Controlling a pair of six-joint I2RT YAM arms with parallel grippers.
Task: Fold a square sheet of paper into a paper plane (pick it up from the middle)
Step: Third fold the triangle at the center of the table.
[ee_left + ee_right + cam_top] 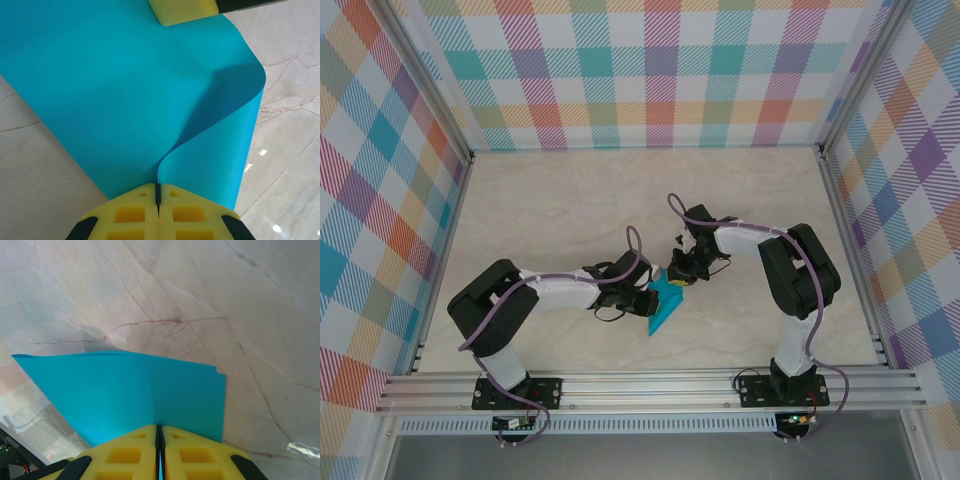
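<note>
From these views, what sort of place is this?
Probably a robot test cell: a left arm and right arm bolted to a metal rail, on a marble-look table boxed in by checked walls.

Your worktop (570, 200): pale, stone-look, thin brown veins, glossy in spots; teal paper (665, 305) just above it, contact unclear.

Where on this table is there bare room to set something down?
Bare marble table along the plaid back wall, and the near strip between the two arm bases. Crowded at centre: left fingers pinch the folded teal paper sheet, right fingers are still slightly open around its edge.
</note>
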